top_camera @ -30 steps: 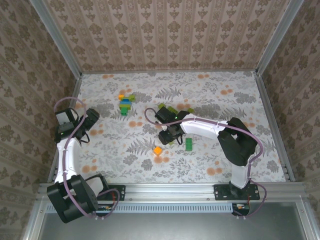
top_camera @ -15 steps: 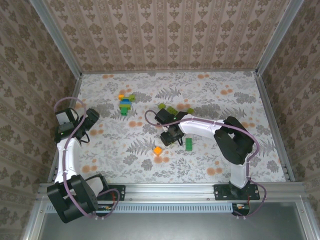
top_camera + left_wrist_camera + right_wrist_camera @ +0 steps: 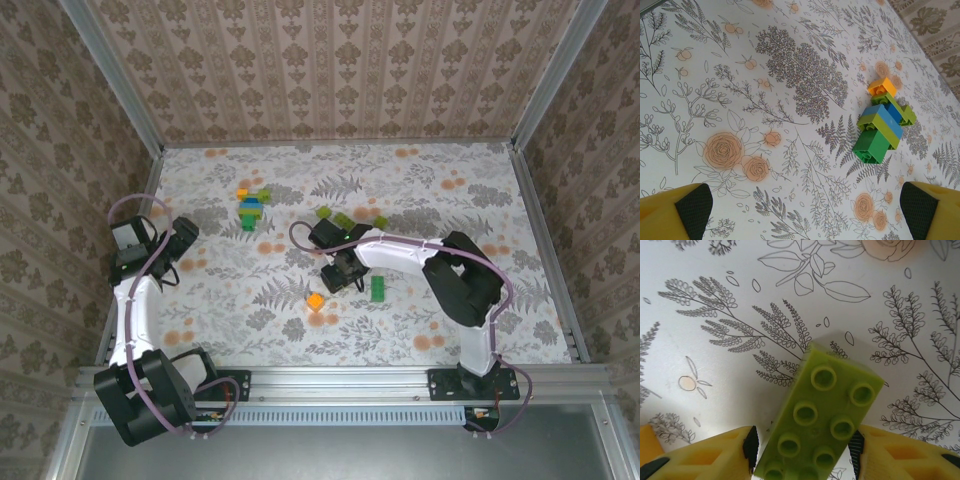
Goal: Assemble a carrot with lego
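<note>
Nearest in the top view, a lone orange brick (image 3: 315, 300) lies on the bench (image 3: 470, 190), just below the centre of the frame. Just up and right of it is the right claw (image 3: 803, 445), part open around a lime-green brick (image 3: 825, 405). The wrist view shows a pad beside each long side of the brick's near end. Its long axis runs away from the claw, leaning toward the upper right of the frame, with the studs facing the camera. Whether it is clear of the bench I cannot tell. A dark green brick (image 3: 378, 288) lies just right of the claw.

No carrot is built yet, so I judge the orange brick to be the mate. It lies close by, down-left of the right claw, and well apart from the left claw (image 3: 807, 200), which stands released and wide at the left edge. Farther back lie loose lime bricks (image 3: 345, 220) and the yellow, green and blue build (image 3: 250, 208).
</note>
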{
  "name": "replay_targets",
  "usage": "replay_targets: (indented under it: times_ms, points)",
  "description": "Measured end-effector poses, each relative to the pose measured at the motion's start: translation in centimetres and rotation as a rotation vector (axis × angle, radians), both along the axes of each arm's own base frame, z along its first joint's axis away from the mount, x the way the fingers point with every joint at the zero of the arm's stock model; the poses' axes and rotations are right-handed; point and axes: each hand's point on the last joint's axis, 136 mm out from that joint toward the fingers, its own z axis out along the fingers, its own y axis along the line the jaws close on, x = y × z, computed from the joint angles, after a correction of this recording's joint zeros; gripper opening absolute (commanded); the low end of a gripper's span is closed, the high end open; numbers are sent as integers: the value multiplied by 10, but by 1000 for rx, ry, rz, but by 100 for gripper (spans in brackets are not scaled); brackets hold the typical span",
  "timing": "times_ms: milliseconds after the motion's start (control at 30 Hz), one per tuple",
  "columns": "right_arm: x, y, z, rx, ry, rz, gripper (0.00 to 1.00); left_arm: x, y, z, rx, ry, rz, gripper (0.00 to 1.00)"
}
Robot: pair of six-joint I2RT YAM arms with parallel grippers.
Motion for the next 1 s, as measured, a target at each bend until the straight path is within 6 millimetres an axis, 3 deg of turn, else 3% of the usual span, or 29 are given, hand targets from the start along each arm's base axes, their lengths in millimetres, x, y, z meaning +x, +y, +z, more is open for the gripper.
replay_targets:
  times_ms: [500,833,1000]
  points:
    - [8,3,3,10,-13,-86,51,0,0,0,0,0,0,100]
    - [12,4,2,5,-21,-107,45,0,0,0,0,0,0,100]
    - [13,4,2,1,-25,-108,37,0,0,0,0,0,0,100]
